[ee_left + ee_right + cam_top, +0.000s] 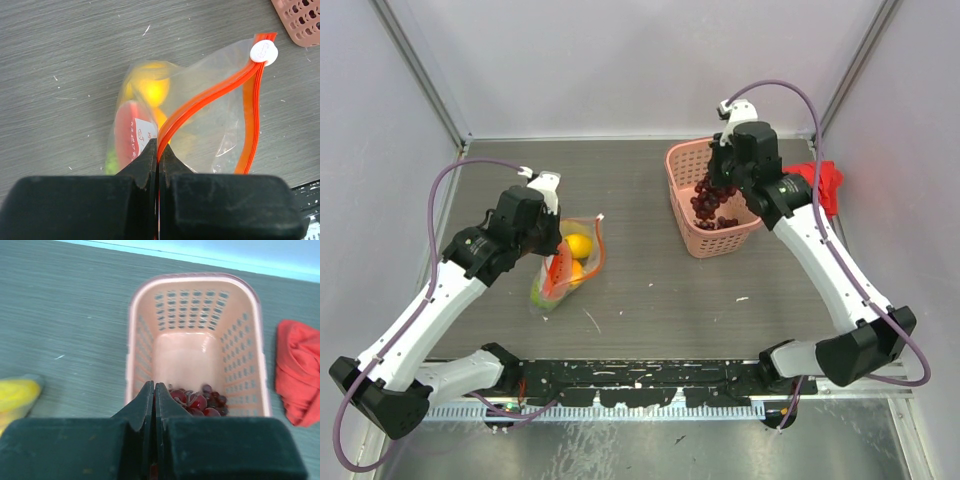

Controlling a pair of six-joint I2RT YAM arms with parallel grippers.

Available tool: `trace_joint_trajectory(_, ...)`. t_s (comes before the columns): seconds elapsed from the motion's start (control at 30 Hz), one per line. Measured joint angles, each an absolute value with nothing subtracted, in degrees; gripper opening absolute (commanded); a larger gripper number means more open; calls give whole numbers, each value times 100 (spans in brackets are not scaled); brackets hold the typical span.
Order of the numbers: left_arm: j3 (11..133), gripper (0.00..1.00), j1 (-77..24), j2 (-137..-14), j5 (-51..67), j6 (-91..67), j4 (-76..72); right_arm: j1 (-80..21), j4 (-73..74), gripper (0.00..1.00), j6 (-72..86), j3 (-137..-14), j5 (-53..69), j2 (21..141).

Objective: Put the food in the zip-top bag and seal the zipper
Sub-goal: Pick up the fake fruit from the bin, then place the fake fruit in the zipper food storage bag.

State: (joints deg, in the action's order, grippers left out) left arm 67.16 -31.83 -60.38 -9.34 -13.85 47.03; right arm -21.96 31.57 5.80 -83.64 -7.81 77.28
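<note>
Lab test cell: white enclosure walls (620, 60)

The desk (650, 290) is matt dark grey with a fine wood grain. The basket (142, 340) is smooth pink moulded plastic with perforated walls and a soft sheen on its floor. At the basket, the grape bunch (197, 401) is glossy dark-red plastic. Right of the basket, the cloth (300, 370) is matt, creased red fabric. Left of the basket, the zip-top bag (215, 115) is clear, glossy, wrinkled film, and its zipper (210, 92) is a smooth orange-red plastic strip. The left fingers (145, 160) and right fingers (142, 400) are matt black plastic.
</note>
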Motion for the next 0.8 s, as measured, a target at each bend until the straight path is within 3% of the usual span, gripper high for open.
trace_joint_trajectory(0.8, 6713, 0, -3173, -6038, -574, -1391, 4689, -4412, 1942, 0, 1216, -8862, 338, 7540)
